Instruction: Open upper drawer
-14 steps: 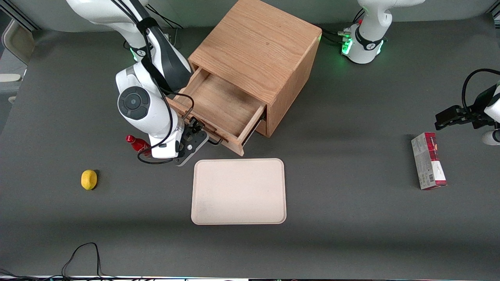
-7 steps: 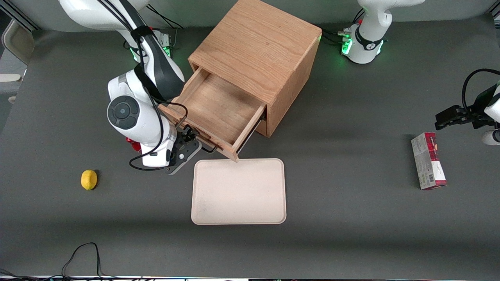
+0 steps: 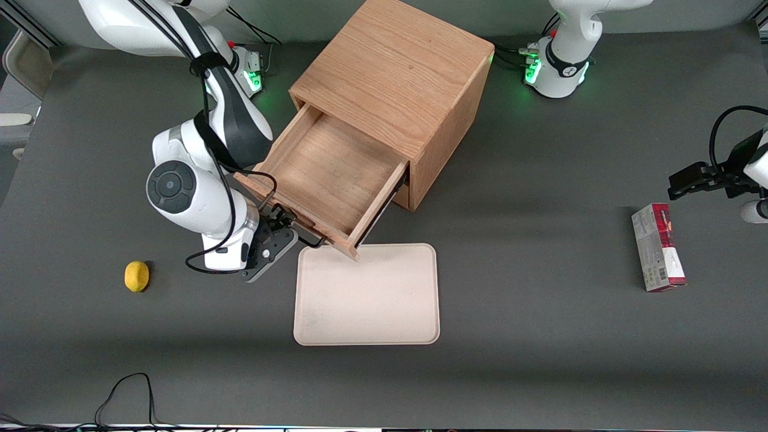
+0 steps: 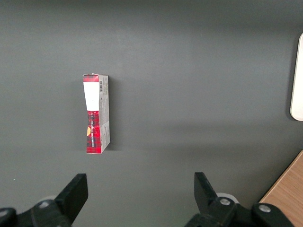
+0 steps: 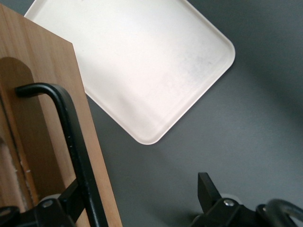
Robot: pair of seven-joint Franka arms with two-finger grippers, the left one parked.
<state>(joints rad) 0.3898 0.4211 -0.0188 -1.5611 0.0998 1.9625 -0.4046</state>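
The upper drawer (image 3: 327, 171) of the oak cabinet (image 3: 396, 66) stands pulled far out, and its inside is bare. Its front corner reaches over the tray's edge. Its thin black bar handle (image 3: 307, 239) also shows in the right wrist view (image 5: 71, 137). My right gripper (image 3: 288, 231) is at the drawer front. It is open in the right wrist view (image 5: 139, 198), with one finger (image 5: 78, 201) hooked between the handle bar and the drawer front and the other finger (image 5: 206, 189) well clear over the table. The lower drawer is hidden under the upper one.
A beige tray (image 3: 366, 294) lies on the table in front of the drawer, nearer the front camera; it also shows in the right wrist view (image 5: 142, 61). A lemon (image 3: 137, 276) lies toward the working arm's end. A red and grey box (image 3: 658, 247) lies toward the parked arm's end.
The gripper has moved toward the front camera and the working arm's end, drawing the upper drawer farther out. The drawer's corner now overlaps the tray's edge. A red bottle is now hidden by the arm.
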